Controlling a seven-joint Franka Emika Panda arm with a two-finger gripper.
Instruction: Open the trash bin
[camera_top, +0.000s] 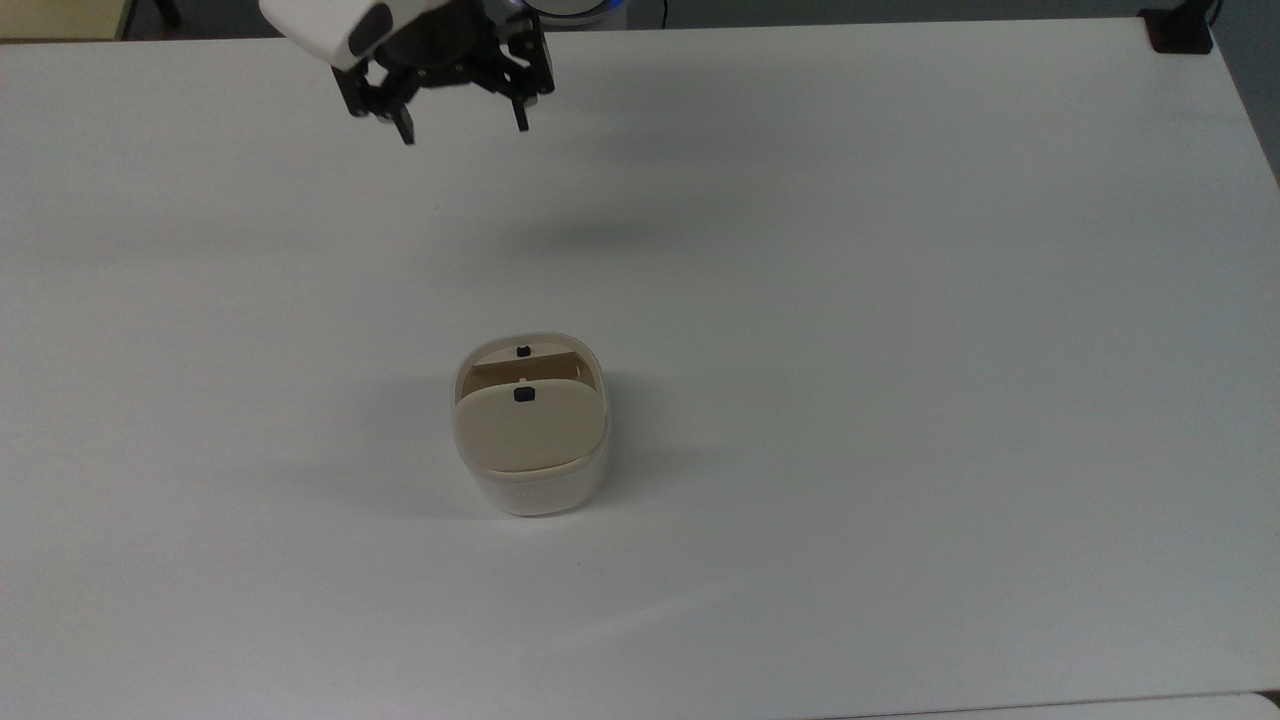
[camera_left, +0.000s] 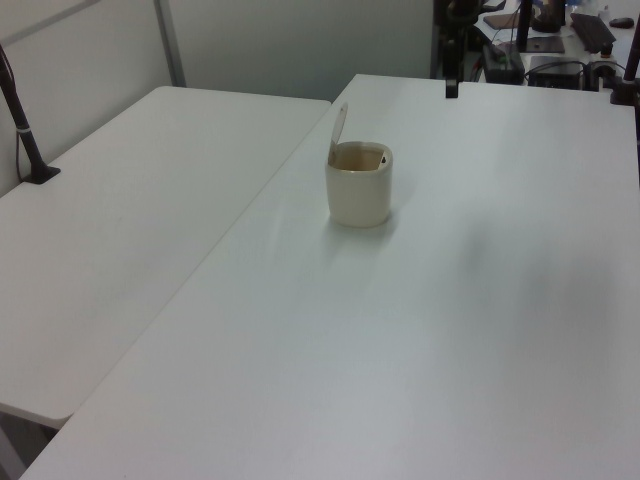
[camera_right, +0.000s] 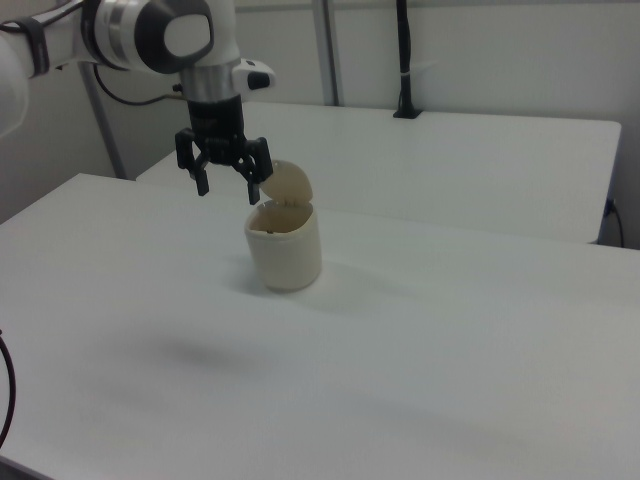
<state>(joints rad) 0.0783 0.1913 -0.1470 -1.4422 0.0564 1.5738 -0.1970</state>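
Note:
The trash bin (camera_top: 530, 490) is a cream-white rounded-square tub standing mid-table, also seen in the left view (camera_left: 358, 190) and the right view (camera_right: 285, 250). Its beige lid (camera_top: 525, 430) is swung up on its hinge, standing nearly upright (camera_left: 339, 125) (camera_right: 288, 186), so the inside shows. A tiny black button (camera_top: 521, 351) sits on the rim at the top view's upper side. My gripper (camera_top: 462, 128) hangs in the air well beyond the bin, toward the top view's upper edge. It is open, touches nothing and holds nothing (camera_right: 229, 190). In the left view the gripper (camera_left: 451, 86) appears edge-on.
A white table (camera_top: 900, 400) carries the bin. A second white table (camera_left: 120, 200) adjoins it, with a black clamped post (camera_left: 22, 130) on it. A black clamp (camera_top: 1180, 30) sits at the top view's upper right corner. Desks with equipment (camera_left: 560, 40) stand beyond the far edge.

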